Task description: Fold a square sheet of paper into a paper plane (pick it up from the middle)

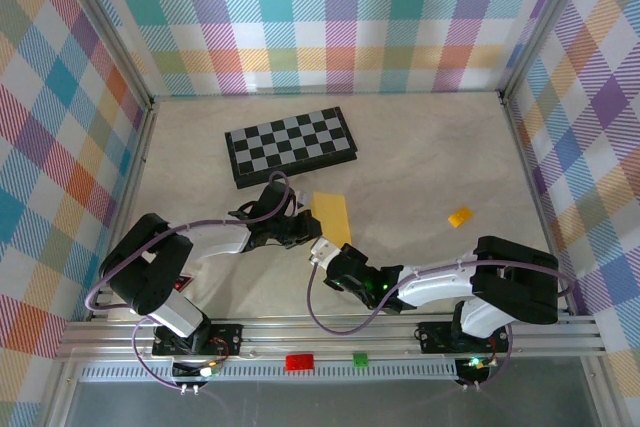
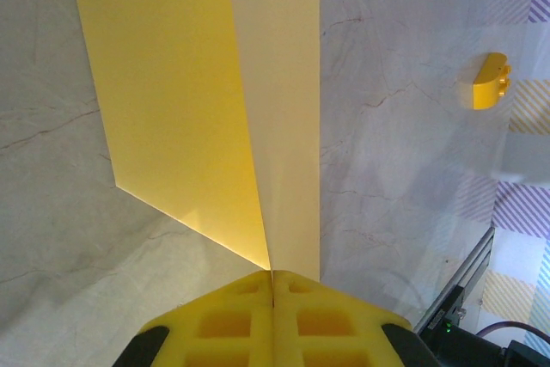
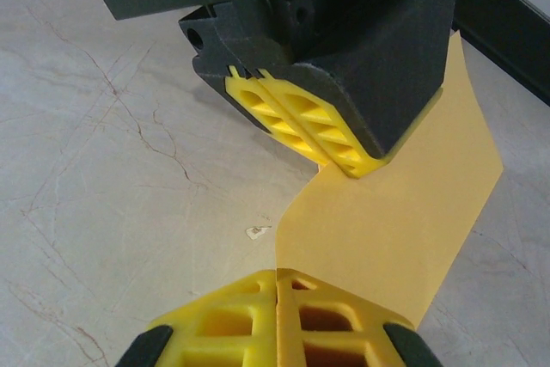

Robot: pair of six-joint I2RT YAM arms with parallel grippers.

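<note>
We see the table (image 1: 420, 147) closed in by checked walls (image 1: 330, 17) at the top, left and right of the overhead frame, with a metal rail (image 1: 330, 332) along the bottom. A chessboard (image 1: 291, 144) lies just above centre. A small orange-yellow block (image 1: 459, 216) sits right of centre. Between the two, and across the right half, the table lies bare. A small red-and-black piece lies beside the left arm (image 1: 190, 247).

The sheet of paper (image 1: 332, 215) is at the centre of the overhead frame, just below the chessboard and well apart from the block. In the left wrist view it shows a bright yellow face and a paler flap meeting along a crease.

Both jaws meet at the sheet's lower end. The left jaws are pressed fully together, their yellow fingers (image 2: 232, 324) pinching the paper at the crease. The right jaws are likewise closed tight, their fingers (image 3: 232, 324) clamping the paper's edge just beside the left ones, and this end is raised off the table.
</note>
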